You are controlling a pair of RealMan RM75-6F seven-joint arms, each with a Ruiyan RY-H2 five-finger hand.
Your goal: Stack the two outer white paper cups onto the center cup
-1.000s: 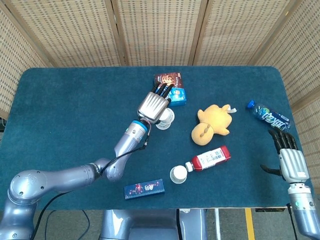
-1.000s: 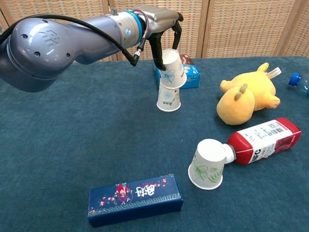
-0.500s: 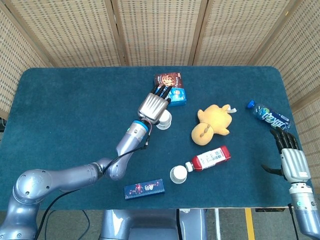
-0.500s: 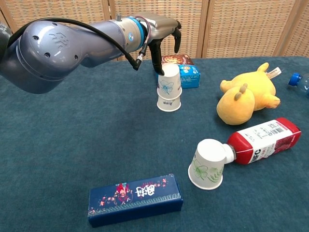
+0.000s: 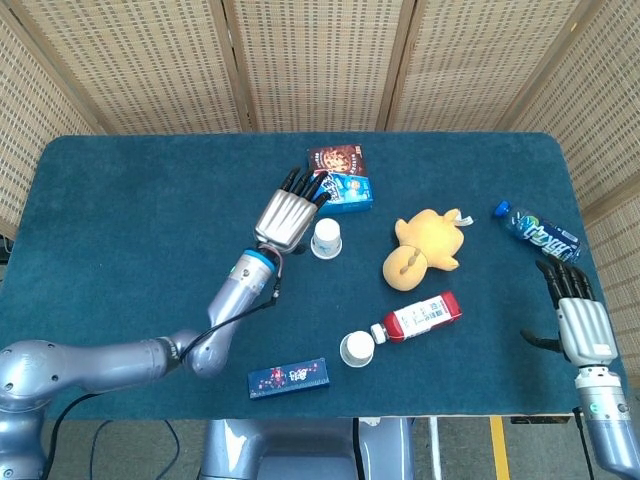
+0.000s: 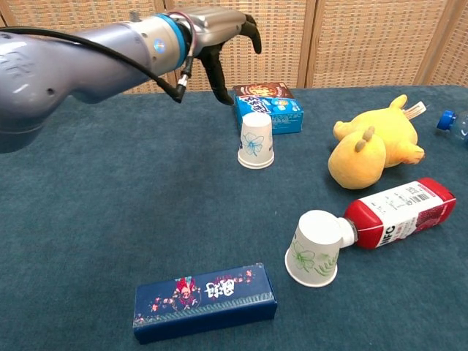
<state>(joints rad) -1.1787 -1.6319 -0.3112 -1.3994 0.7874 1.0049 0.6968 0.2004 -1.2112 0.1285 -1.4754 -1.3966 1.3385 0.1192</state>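
Remaining for stacking: loose paper cup (image 6: 316,248), inverted, touching cap end of red bottle (image 6: 398,212) near front edge. Stacked cups (image 6: 256,140) standing mid-table before blue box (image 6: 269,108); cup count within stack not discernible. Handling judged light, thin-walled, easily crushed; sidewall grasp near closed top advised. Left hand (image 6: 219,33) raised beside stack, fingers apart, nothing held. Right hand (image 5: 578,310) shown far right, fingers extended, empty; arm cropped.

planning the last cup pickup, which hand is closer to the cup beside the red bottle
Left. The left hand hovers up-table of that cup, near the stacked cups. The right hand sits at the table's far right edge, beyond the red bottle.
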